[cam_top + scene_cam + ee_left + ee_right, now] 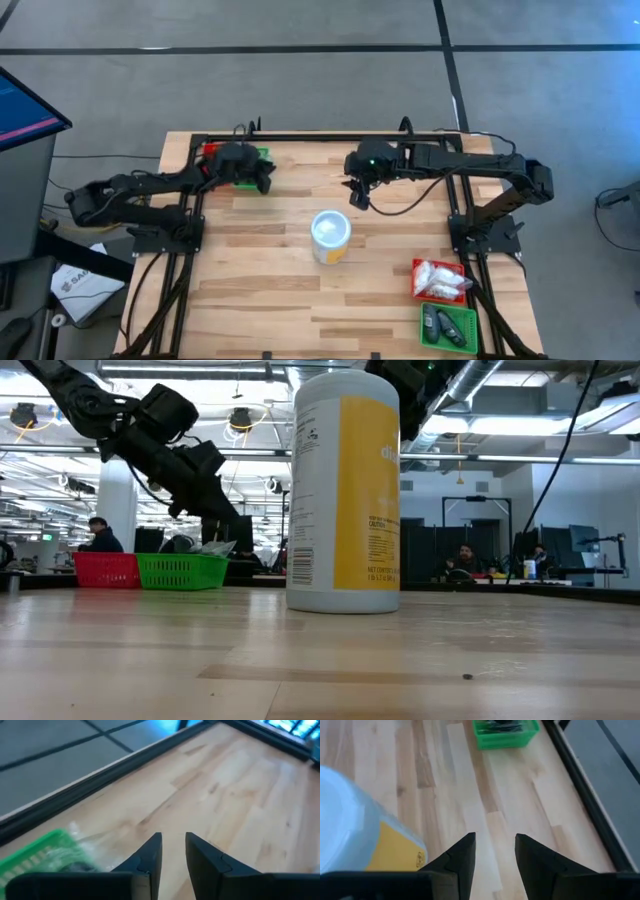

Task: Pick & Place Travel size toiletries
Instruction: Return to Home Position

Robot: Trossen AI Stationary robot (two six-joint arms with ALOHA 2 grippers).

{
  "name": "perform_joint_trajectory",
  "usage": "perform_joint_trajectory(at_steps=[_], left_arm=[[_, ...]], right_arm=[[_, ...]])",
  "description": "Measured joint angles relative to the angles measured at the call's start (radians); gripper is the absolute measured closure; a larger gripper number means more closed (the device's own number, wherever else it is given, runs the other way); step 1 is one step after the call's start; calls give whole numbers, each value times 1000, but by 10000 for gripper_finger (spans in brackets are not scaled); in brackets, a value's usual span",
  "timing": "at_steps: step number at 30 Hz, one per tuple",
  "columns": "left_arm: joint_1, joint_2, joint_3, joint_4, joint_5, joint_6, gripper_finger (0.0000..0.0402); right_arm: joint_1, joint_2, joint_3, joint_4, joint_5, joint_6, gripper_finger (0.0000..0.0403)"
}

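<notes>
Wrist of left arm [235, 160] hides most of the far green tray [262, 154]; left tool [173, 839] and right tool [495, 840] gape slightly, empty.

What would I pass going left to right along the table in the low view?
First the red tray → green tray → white cup with its yellow label. The left gripper overlaps the green tray there, so it is left out.

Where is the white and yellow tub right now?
In the high view the tub stands upright mid-table, close to the right gripper, with the sachet-filled red tray to its lower right.
</notes>
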State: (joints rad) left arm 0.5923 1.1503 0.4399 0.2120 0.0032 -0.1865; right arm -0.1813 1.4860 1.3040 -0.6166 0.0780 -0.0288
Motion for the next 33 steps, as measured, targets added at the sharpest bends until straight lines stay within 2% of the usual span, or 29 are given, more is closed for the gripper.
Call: perform_joint_trajectory(at_steps=[8,14,19,25,31,33], left_arm=[[-136,-33,0,63,-3,69,325],[-189,-176,-62,65,-67,96,325],[-238,-322,-153,69,-59,75,325],[-325,-459,-230,102,-74,44,325],[-432,-548,-275,107,-252,66,325],[-466,-568,-287,105,-270,69,325]], right_arm=[[43,-1,-26,96,0,-1,274],[65,-1,-51,133,1,-5,274],[92,-57,-179,270,1,-1,278],[110,-192,-364,467,2,22,281],[131,-333,-509,576,11,38,281],[138,-381,-558,599,32,53,281]])
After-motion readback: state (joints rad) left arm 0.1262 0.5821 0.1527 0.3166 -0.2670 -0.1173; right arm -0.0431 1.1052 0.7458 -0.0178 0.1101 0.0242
